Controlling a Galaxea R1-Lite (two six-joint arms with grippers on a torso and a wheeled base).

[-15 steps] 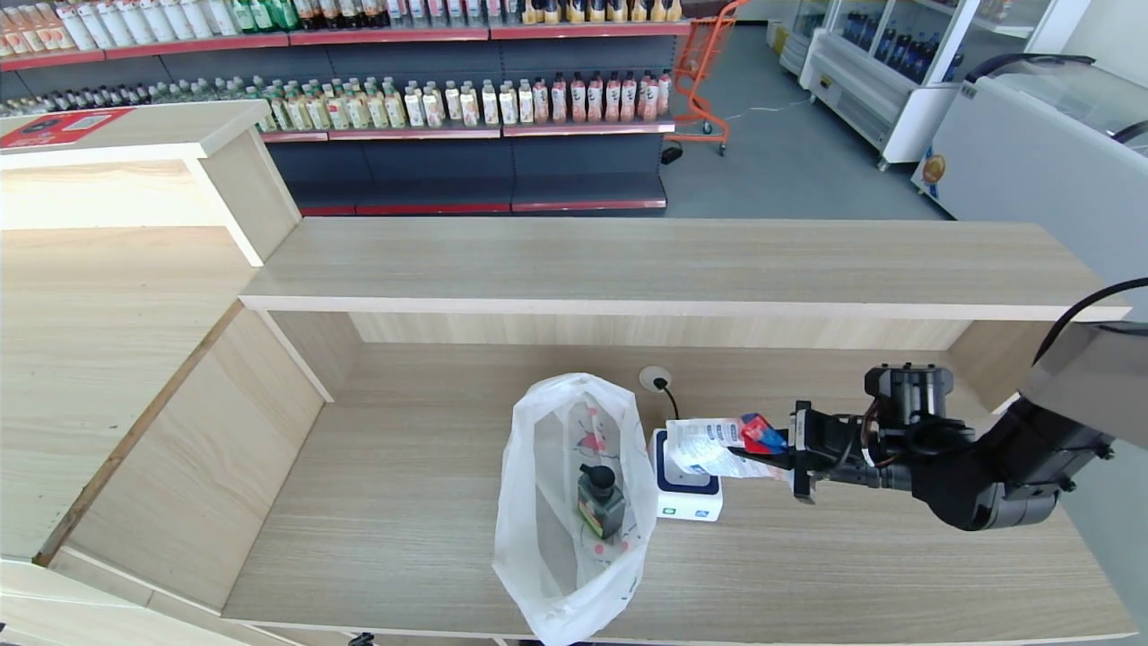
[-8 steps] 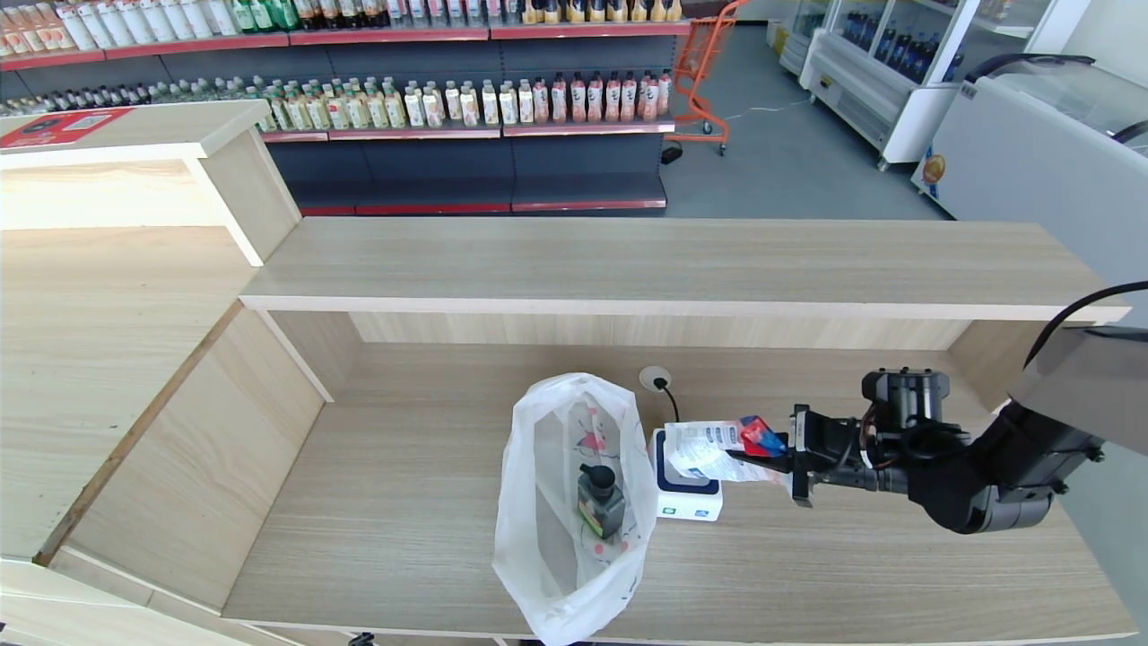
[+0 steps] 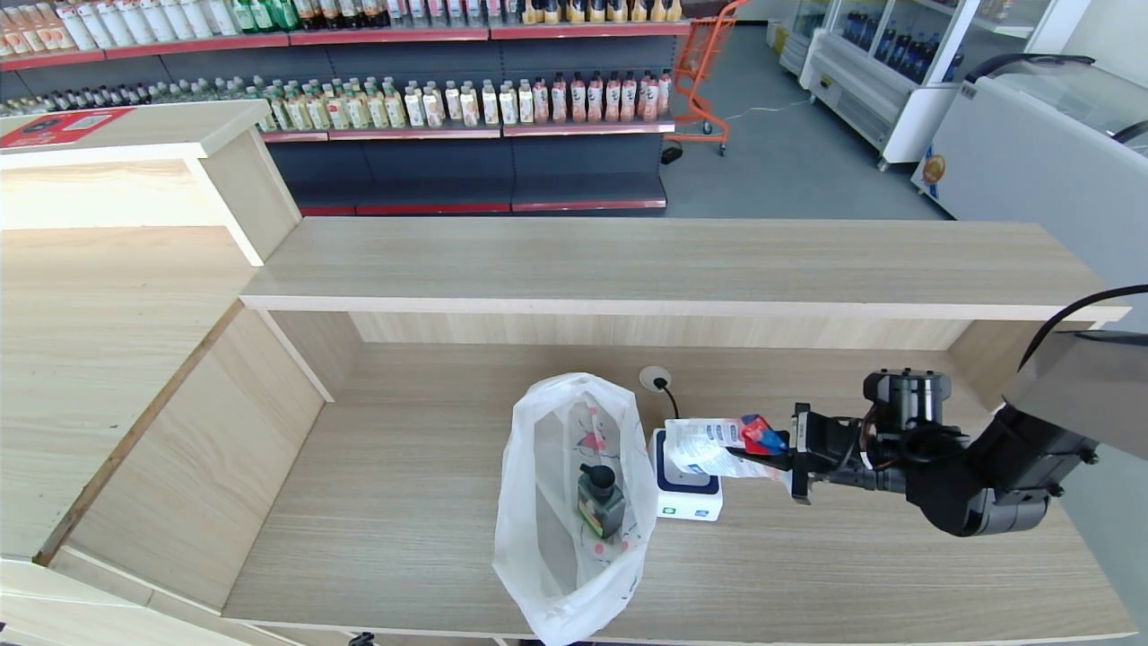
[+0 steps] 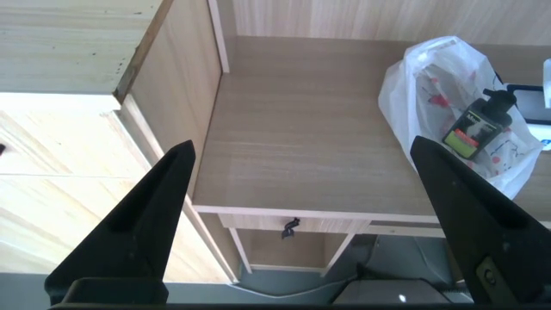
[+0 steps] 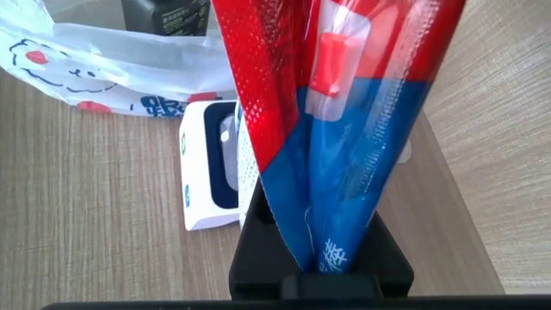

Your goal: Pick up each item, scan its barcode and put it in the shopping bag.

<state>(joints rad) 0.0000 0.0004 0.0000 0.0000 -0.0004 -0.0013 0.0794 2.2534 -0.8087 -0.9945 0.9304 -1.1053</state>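
While above the scanner (image 3: 689, 504), packet (image 3: 707, 445) tight in grip of right end effector (image 3: 752, 455).

Top of your frame: bottle shelves (image 3: 448, 103) | upper right: grey floor (image 3: 789, 170), orange cart (image 3: 701, 65), white freezers (image 3: 1013, 152) | centre, lower: your pale wooden counter (image 3: 628, 260), evenly lit

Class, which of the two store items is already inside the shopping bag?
The dark bottle, inside the shopping bag; the red-and-blue packet is held in the right gripper above the scanner.
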